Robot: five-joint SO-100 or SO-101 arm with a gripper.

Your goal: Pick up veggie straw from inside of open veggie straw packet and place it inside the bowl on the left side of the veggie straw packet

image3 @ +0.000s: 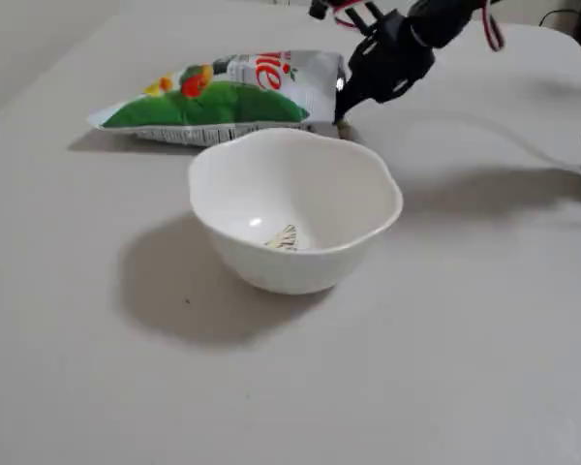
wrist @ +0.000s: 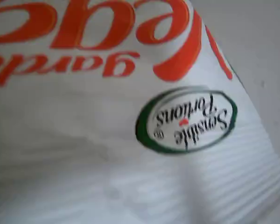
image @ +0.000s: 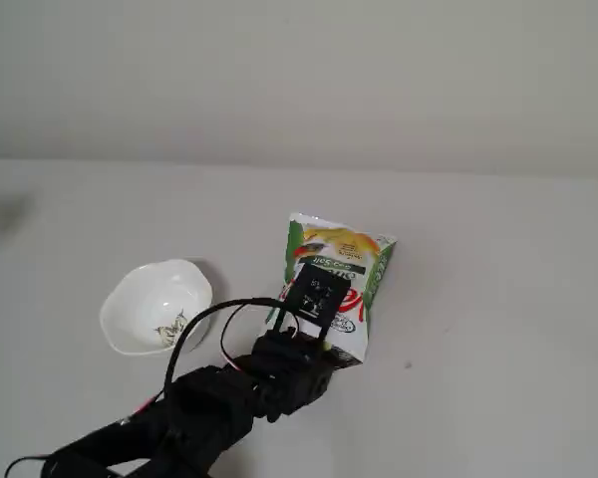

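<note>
Reaching for the veggie straw packet (image: 331, 289): gripper (image3: 341, 108) sits at its open end, low over the table (image: 498, 299). Can't tell if jaws are open or closed. No straw visible, presumably inside the bag. Bowl (image3: 295, 208) looks empty, just beside the packet. Next: draw a straw out of the opening.

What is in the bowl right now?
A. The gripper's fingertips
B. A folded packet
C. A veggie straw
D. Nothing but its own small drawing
D. In both fixed views the bowl holds only its printed drawing, and the gripper is over at the end of the packet.
</note>
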